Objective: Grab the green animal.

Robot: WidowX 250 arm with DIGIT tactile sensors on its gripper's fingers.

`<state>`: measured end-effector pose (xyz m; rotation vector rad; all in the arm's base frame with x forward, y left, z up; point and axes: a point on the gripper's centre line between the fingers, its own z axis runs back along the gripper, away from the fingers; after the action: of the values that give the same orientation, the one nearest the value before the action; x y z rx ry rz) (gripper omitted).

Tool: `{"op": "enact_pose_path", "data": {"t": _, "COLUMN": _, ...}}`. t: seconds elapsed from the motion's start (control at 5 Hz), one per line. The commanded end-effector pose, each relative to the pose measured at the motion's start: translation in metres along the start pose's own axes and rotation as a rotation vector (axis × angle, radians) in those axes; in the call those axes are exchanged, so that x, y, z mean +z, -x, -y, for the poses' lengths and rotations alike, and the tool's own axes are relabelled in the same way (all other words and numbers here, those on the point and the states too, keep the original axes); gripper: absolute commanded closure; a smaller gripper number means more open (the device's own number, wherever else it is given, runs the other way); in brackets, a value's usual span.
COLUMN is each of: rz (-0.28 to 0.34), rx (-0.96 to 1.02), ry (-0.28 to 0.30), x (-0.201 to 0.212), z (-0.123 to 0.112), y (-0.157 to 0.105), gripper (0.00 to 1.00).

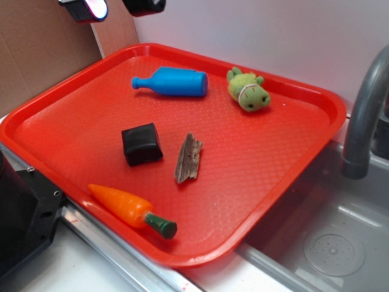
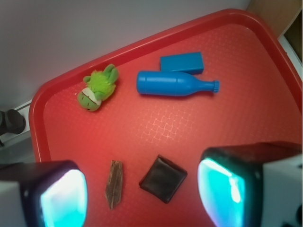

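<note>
- Your tool hangs high above the red tray, its two pads spread wide apart with nothing between them; in the exterior view only its tips show at the top edge.
- Nearest the camera in the exterior view, an orange carrot with a dark green top lies by the tray's front rim. Ignore it; it is not your target.
- Mid-tray you have a dark square block and, just beside it, a sliver of brown wood. In the wrist view both sit roughly beneath the open pads.
- Further back, a blue bottle lies on its side. The wrist view also shows a blue rectangular piece just behind it, which the exterior view hides.
- The green animal lies near the tray's far rim, close beside the bottle's base but apart from it, untouched.
- You appear to be at the approach step: nothing is grasped yet.
- Your next move likely calls for travelling past the block and wood, centring over the animal, then descending with pads kept wide. Mind the bottle and the tray's rim on either side.
</note>
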<state>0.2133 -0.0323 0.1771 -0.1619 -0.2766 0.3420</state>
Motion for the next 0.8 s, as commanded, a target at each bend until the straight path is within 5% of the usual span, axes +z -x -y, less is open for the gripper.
{"op": "enact_pose_path", "data": {"t": 0.0, "rz": 0.119, "rx": 0.076, "ry": -0.010, "x": -0.054, "z": 0.036, "y": -0.053, "gripper": 0.00}}
{"op": "enact_pose_path", "data": {"t": 0.2, "rz": 0.081, "rx": 0.137, "ry": -0.084, "x": -0.083, "z": 0.040, "y": -0.074, "gripper": 0.00}}
{"op": "enact_pose_path", "data": {"t": 0.6, "rz": -0.026, "rx": 0.121, "ry": -0.044, "x": -0.127, "z": 0.049, "y": -0.072, "gripper": 0.00}}
